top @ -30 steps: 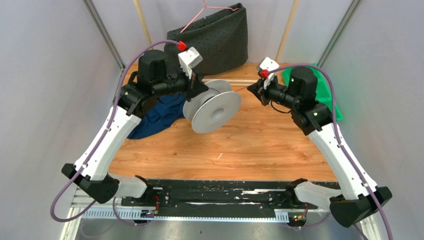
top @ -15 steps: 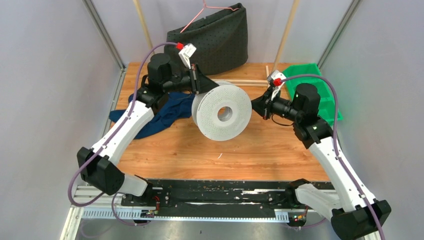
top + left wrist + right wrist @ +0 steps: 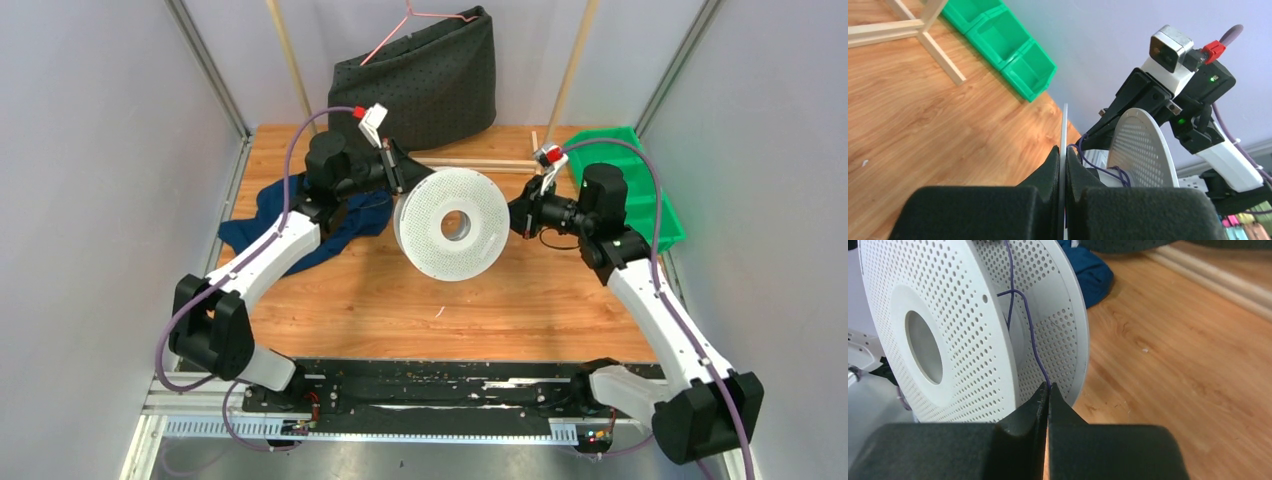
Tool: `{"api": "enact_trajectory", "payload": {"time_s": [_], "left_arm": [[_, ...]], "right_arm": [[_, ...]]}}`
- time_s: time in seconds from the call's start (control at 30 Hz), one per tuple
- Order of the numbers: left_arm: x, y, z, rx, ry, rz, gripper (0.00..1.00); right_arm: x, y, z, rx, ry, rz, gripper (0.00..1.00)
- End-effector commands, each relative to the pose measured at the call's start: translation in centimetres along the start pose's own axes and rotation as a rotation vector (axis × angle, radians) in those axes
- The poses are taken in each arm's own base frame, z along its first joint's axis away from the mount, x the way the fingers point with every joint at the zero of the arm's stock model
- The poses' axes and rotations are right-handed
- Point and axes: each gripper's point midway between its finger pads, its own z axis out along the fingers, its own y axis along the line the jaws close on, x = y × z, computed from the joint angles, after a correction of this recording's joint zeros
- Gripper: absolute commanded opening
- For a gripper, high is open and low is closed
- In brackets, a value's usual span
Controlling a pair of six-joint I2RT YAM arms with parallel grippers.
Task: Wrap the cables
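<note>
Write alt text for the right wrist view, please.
Closed black jaws pinch a thin dark purple cable that runs up between the flanges of a white perforated spool. Behind are a wooden table and a blue cloth.

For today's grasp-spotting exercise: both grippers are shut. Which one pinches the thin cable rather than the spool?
The right gripper: the thin cable runs from its closed fingertips to the spool. The left gripper clamps a spool flange edge instead.

The cable point(image 3: 1032, 342), a very thin dark purplish wire, is running down between the two perforated flanges of the white spool point(image 3: 973, 330), crossing itself once near the top, its lower end sitting pinched between the closed right gripper point(image 3: 1048, 390) tips; loose turns are lying around the core
</note>
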Motion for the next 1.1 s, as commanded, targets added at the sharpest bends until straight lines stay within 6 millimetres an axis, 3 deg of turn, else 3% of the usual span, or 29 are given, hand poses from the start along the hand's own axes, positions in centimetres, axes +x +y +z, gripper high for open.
{"api": "enact_trajectory", "payload": {"time_s": [0.0,0.2,0.43,0.7,0.9,1.07], "left_arm": [[-2.1,4.0,0.8,-0.09,-0.173,0.055,0.0],[0.9,9.5,0.9,-0.159,-0.21,0.064,0.0],[4.5,14.7,2.6,-0.146,-0.205,-0.008,0.0],[7.8,19.0,5.1,-0.135,-0.146,-0.099,0.0],[9.8,21.2,6.4,-0.186,-0.088,-0.1,0.0],[10.4,23.1,7.1,-0.236,-0.094,-0.13,0.02]], "right_arm": [[1.2,2.7,0.2,-0.17,0.079,0.144,0.01],[5.9,1.6,1.2,-0.188,0.186,0.266,0.01],[11.4,-1.4,1.8,-0.019,0.279,0.428,0.01],[13.7,-3.0,2.2,0.068,0.308,0.5,0.01],[16.5,-4.4,2.7,0.099,0.378,0.516,0.01],[18.4,-5.5,3.4,0.133,0.427,0.581,0.01]]}}
